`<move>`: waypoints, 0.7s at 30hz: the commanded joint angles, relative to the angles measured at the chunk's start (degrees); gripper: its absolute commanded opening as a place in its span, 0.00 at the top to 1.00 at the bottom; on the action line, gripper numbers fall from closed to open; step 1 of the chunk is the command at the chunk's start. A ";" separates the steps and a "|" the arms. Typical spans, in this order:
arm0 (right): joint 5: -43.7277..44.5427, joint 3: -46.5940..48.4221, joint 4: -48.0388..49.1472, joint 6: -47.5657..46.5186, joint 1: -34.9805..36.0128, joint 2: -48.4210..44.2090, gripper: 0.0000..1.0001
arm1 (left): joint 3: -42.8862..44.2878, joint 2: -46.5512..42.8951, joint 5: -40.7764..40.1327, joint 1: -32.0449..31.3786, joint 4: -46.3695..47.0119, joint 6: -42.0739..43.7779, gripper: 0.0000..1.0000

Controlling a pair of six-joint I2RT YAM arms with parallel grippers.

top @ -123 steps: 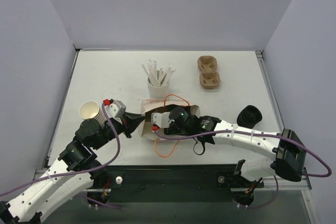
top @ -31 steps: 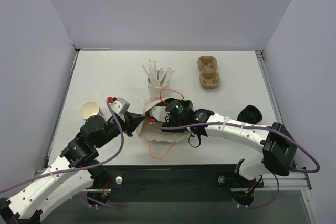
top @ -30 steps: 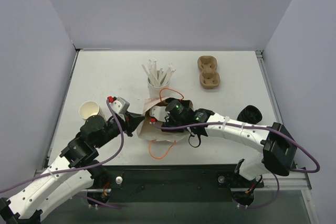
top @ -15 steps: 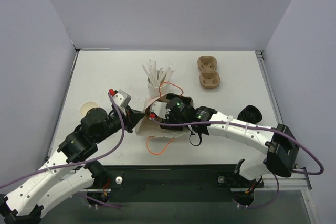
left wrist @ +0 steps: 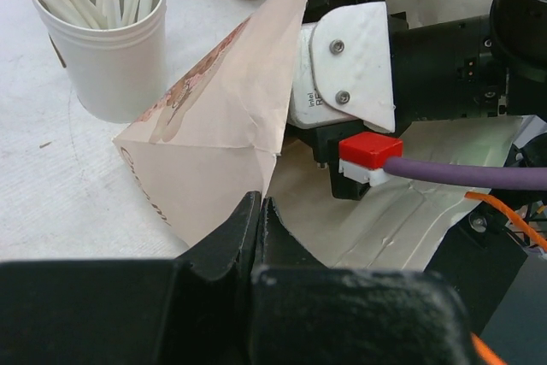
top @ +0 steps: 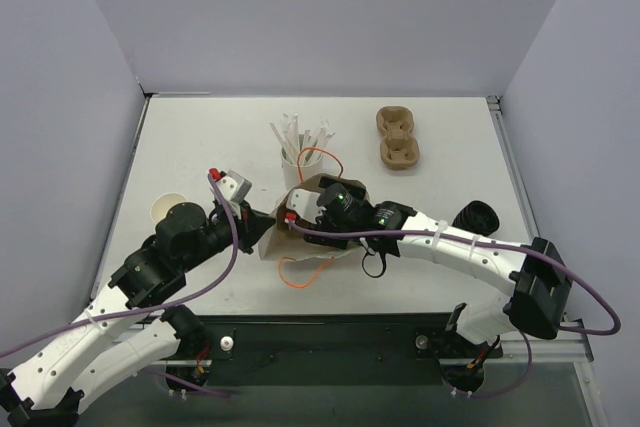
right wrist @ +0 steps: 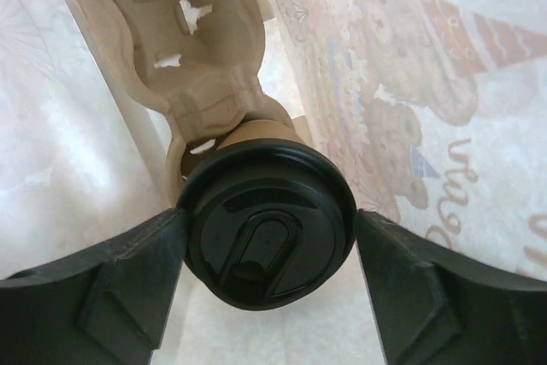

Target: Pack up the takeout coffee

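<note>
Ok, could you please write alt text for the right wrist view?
A black-lidded takeout coffee sits between the two dark fingers of the right gripper, which closely flank its lid. Beyond it is a brown pulp cup carrier, all inside a paper bag printed with bears.

Robot lab test cell, not a café. Evidence: bare white bench (top: pixel 200 137) boxed by plain lavender-grey walls (top: pixel 330 17). Left arm (top: pixel 100 337) and right arm (top: pixel 470 257) bolted at the near edge, purple cable (left wrist: pixel 479 175) trailing. Café props only: cup of stirrers (top: pixel 300 162), pulp carrier (top: pixel 398 137), printed paper bag (left wrist: pixel 214 134), one takeout coffee (right wrist: pixel 267 232).
</note>
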 commanded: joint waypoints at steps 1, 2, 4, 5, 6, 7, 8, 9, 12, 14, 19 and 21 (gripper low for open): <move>3.14 3.56 -0.67 2.99 -0.65 -2.00 0.12 | 2.77 0.01 1.63 0.15 -1.64 -0.76 1.00; 2.96 3.82 -0.67 3.25 -0.65 -2.09 0.09 | 2.77 0.01 1.71 0.15 -1.64 -0.76 1.00; 2.87 4.00 -0.93 3.34 -0.65 -2.00 0.09 | 2.60 -0.08 1.89 0.16 -1.47 -0.67 1.00; 2.79 4.17 -1.28 3.34 -0.65 -1.91 0.09 | 2.42 -0.17 1.98 0.24 -1.38 -0.67 1.00; 2.78 4.26 -1.37 3.34 -0.65 -1.91 0.09 | 2.33 -0.34 2.07 0.16 -1.20 -0.58 1.00; 2.87 4.26 -1.55 3.34 -0.65 -1.82 0.09 | 2.24 -0.34 2.15 0.15 -1.03 -0.58 1.00; 2.96 4.26 -1.64 3.34 -0.65 -1.82 0.07 | 1.90 -0.60 2.24 0.15 -0.76 -0.49 1.00; 3.13 4.44 -1.64 3.34 -0.65 -1.91 0.06 | 1.63 -0.78 2.42 0.15 -0.59 -0.32 1.00; 3.14 4.97 -1.81 3.43 -0.65 -2.00 0.06 | 0.32 -1.74 2.86 0.15 0.47 0.73 1.00; 3.66 5.49 -2.16 3.60 -0.65 -1.74 0.07 | -0.56 -3.32 2.77 0.24 1.78 2.14 1.00; 5.51 3.57 -2.60 3.16 -0.74 -2.61 0.08 | -5.39 -7.89 2.16 0.15 5.91 6.88 1.00; 5.86 2.42 -2.60 3.25 -0.74 -2.79 0.08 | -6.28 -9.39 1.72 0.15 7.85 8.29 1.00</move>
